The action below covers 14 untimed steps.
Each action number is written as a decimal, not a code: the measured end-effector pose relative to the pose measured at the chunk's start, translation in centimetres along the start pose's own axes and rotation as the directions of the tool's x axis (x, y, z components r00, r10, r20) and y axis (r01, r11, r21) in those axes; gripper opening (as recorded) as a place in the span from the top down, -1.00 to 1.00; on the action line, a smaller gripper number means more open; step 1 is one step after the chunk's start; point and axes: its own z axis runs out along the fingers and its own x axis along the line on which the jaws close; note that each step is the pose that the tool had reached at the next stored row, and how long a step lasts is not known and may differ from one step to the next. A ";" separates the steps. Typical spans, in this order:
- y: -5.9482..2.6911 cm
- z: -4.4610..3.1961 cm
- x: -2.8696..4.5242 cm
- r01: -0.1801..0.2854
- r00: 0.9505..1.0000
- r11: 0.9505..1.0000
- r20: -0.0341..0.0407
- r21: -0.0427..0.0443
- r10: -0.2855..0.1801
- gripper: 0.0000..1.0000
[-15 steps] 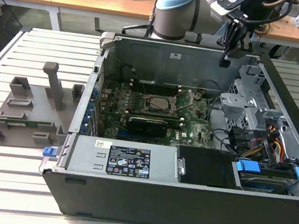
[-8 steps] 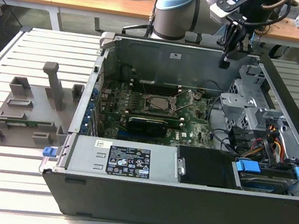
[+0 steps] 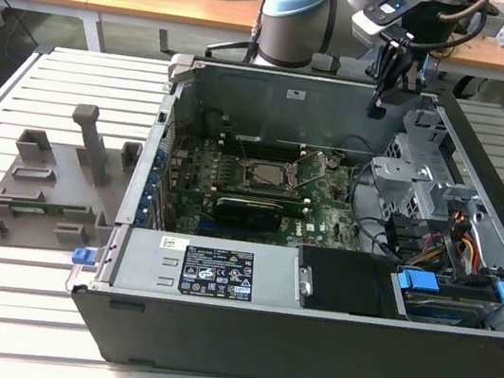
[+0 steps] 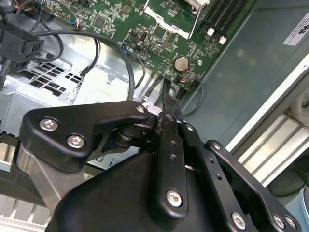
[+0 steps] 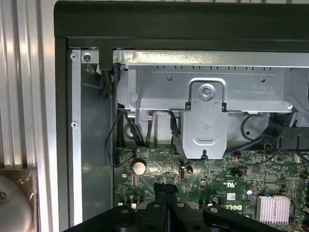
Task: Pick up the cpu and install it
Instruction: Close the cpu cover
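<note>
The black two-finger gripper (image 3: 380, 106) hangs above the far wall of the open black metal computer case (image 3: 303, 351), toward the exterior view's right. In both wrist views its two fingers are pressed together with no gap (image 5: 165, 187) (image 4: 166, 94), and no object shows between them. The tips point down at the edge of the green motherboard (image 3: 232, 195), near a round silver coin battery (image 5: 139, 167) and beside the grey sheet-metal drive cage (image 5: 207, 121).

The cpu, a small flat square chip, I cannot place with certainty. In the exterior view the square black-and-metal socket frame (image 3: 269, 174) sits in the middle of the motherboard, well apart from the gripper, and a dull grey square is seen inside it (whether this is the chip or the bare socket, I cannot tell). One metal part of the frame stands tilted up on the side toward the exterior view's right.

Outside the case, on the exterior view's left, the large grey plastic fixture plate (image 3: 40, 194) with upright posts lies on the slatted light metal table (image 3: 13, 305).
</note>
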 end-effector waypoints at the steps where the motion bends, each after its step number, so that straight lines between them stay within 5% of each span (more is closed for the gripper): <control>1: 0.00 0.05 0.00 0.000 1.000 1.000 0.000 0.000 0.000 0.79; 14: 0.04 0.69 -0.01 0.000 1.000 1.000 0.000 0.000 0.000 0.79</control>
